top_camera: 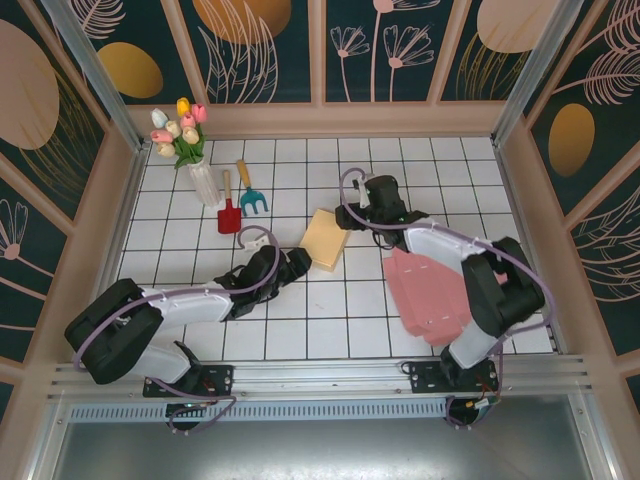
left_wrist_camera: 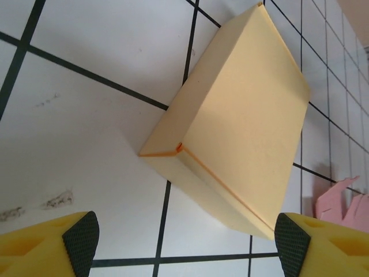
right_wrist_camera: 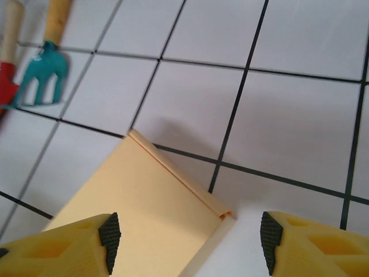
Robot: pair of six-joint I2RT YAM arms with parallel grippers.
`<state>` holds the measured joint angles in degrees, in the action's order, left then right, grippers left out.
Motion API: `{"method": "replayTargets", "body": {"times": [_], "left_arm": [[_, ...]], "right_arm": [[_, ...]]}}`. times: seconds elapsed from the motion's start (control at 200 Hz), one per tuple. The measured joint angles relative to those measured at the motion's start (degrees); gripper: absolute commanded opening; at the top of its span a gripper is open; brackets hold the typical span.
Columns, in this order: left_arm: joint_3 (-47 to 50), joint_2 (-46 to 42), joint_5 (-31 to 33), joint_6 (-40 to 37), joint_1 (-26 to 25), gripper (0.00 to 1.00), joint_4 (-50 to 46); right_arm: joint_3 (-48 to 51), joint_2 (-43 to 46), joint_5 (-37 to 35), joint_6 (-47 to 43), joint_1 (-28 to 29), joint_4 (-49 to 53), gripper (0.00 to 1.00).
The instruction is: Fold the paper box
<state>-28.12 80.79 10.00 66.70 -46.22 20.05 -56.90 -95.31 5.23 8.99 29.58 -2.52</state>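
A white tiled table (top_camera: 420, 170) with black grid lines sits inside dark wall panels (top_camera: 265, 50) painted with flowers. At upper left a white vase (top_camera: 203, 183) holds tulips (top_camera: 178, 125). The yellow box (top_camera: 325, 238) lies closed at mid-frame. The left gripper (top_camera: 300, 262) and right gripper (top_camera: 358, 212) flank it, fingers apart, gripping nothing.

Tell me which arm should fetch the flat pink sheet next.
Right, probably. The pink sheet lies on that arm's side, partly under it; the open right pincer is nearer than the left pincer, which sits across the yellow box.
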Motion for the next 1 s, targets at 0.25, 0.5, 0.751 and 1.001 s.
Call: {"method": "replayTargets", "body": {"times": [0.25,0.5,0.751,1.001], "left_arm": [[0.07,0.17,-2.4,3.28,-0.48,0.81,7.37],[0.07,3.43,-3.8,5.22,-0.63,0.8,10.51],[-0.13,6.36,-3.8,5.88,-0.74,0.8,11.17],[-4.66,12.09,-3.8,5.84,-0.74,0.8,11.37]], "right_arm": [[-3.91,-7.5,8.72,-4.87,-1.64,1.36,0.7],[-10.05,-11.28,11.23,-7.89,-1.64,3.19,0.71],[-11.98,-14.91,13.05,-9.16,-1.64,4.22,0.7],[-11.61,-15.45,14.71,-9.09,-1.64,4.42,0.69]]}}
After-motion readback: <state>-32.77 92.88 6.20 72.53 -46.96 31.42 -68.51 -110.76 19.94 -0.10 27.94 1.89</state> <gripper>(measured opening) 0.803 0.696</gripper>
